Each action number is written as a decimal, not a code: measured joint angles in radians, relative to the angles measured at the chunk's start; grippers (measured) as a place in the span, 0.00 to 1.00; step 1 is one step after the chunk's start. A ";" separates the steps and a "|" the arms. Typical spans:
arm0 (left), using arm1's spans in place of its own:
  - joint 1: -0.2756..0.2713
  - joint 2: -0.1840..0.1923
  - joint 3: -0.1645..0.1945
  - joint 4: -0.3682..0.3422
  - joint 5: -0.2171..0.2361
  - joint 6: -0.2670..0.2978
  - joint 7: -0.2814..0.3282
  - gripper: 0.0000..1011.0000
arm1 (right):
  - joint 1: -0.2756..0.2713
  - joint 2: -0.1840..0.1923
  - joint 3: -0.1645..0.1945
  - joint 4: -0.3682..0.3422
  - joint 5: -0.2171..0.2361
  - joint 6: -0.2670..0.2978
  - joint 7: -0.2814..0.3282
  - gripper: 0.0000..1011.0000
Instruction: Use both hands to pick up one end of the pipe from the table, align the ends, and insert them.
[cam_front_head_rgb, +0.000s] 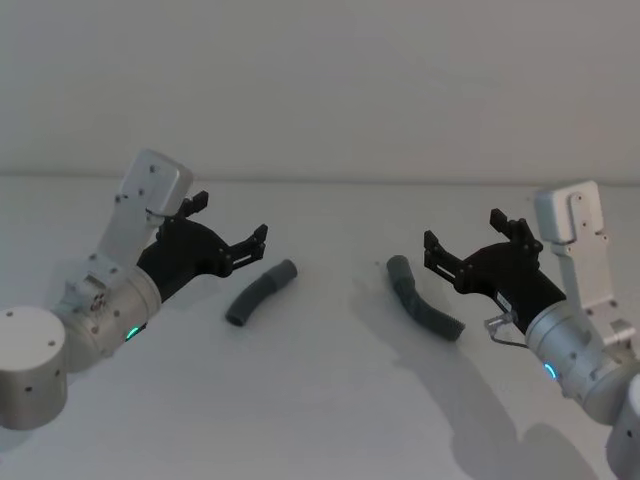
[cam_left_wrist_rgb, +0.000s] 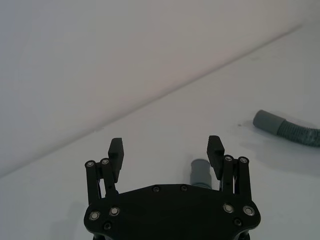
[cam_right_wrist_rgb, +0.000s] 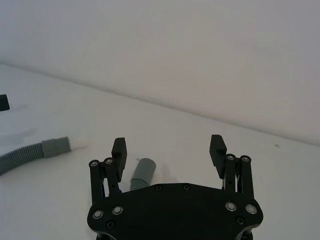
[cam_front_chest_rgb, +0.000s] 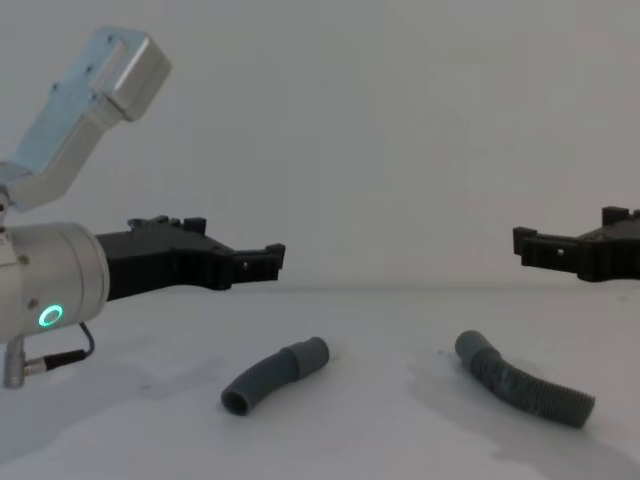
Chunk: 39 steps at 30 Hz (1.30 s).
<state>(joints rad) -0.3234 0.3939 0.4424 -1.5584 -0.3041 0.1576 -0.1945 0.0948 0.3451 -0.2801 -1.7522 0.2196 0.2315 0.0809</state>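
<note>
Left gripper (cam_front_head_rgb: 232, 220) hovers open above the worktop (cam_front_head_rgb: 320, 400), just left of the left pipe (cam_front_head_rgb: 260, 292), which lies free with its cuff (cam_front_head_rgb: 286, 270) at the far-right end. Well apart to the right lies the right pipe (cam_front_head_rgb: 428, 305), cuff (cam_front_head_rgb: 398, 266) toward the centre, and the right gripper (cam_front_head_rgb: 463, 232) hangs spread open near it. Both pieces look light and bendy, and the ribs would likely flex, so the stiffer smooth cuffs seem the best place to grip
</note>
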 joint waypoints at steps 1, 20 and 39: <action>-0.009 -0.001 0.002 0.010 -0.004 0.006 -0.013 0.99 | 0.003 0.000 -0.001 0.000 -0.003 0.007 -0.001 0.99; -0.082 -0.034 0.046 0.099 0.013 0.060 -0.087 0.99 | 0.069 0.001 -0.032 0.023 -0.041 0.149 0.023 0.99; -0.069 -0.070 0.052 0.110 0.047 0.137 -0.032 0.99 | 0.104 -0.007 -0.054 0.063 -0.050 0.226 0.071 0.99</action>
<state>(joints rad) -0.3921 0.3237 0.4944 -1.4484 -0.2568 0.2944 -0.2268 0.1991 0.3385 -0.3340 -1.6897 0.1700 0.4571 0.1516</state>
